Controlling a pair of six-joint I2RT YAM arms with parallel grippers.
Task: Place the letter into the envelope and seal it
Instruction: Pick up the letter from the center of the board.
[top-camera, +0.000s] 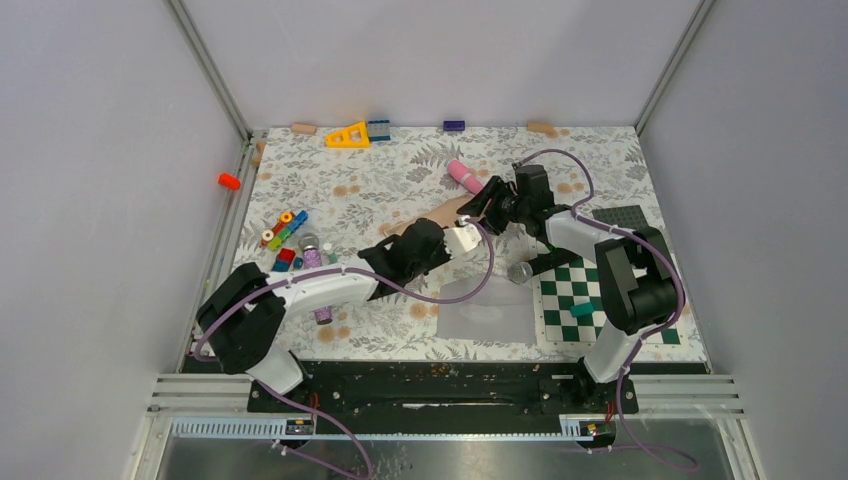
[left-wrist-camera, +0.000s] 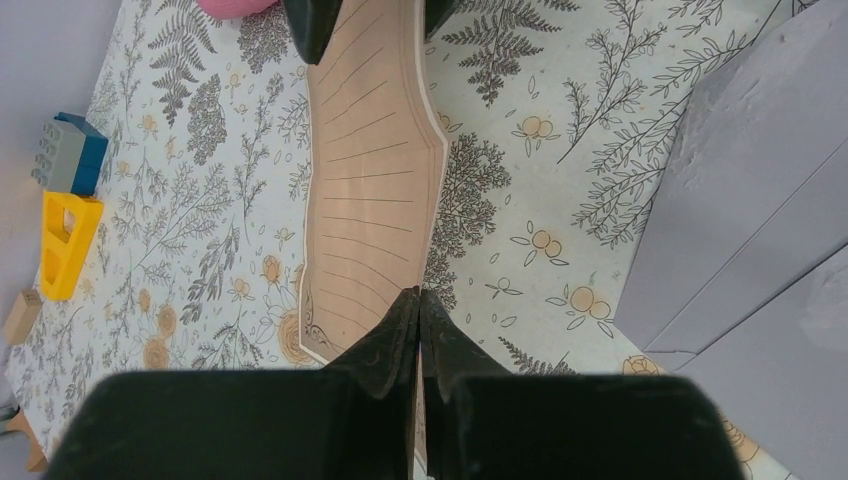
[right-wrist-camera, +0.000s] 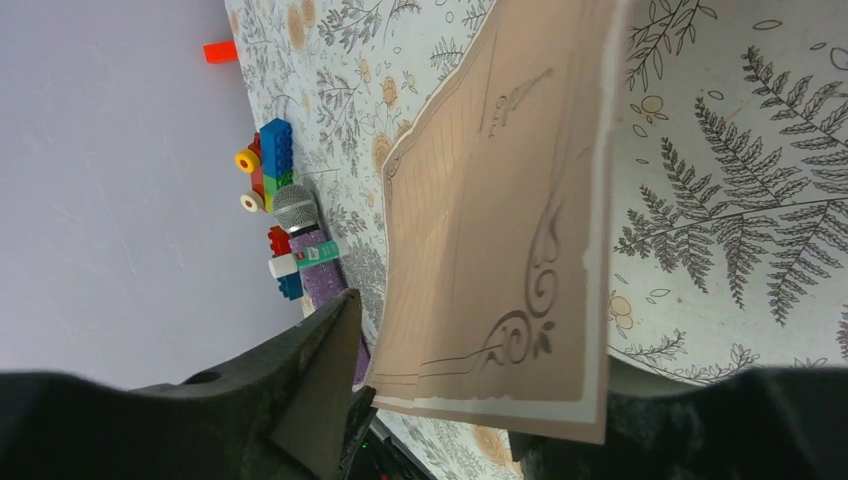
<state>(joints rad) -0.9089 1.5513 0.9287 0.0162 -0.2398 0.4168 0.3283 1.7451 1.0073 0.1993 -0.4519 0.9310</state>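
The left gripper (left-wrist-camera: 418, 300) is clamped on the near edge of the letter (left-wrist-camera: 375, 180), held above the table (top-camera: 400, 170). The right gripper (right-wrist-camera: 485, 335) is set partly apart astride its far end; contact cannot be told. The envelope (top-camera: 487, 312) is laid flat near the front edge, just beside the checkerboard mat (top-camera: 600, 300).

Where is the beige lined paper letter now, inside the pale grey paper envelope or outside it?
Outside: the shut left gripper holds the letter, while the envelope lies flat, apart from it.
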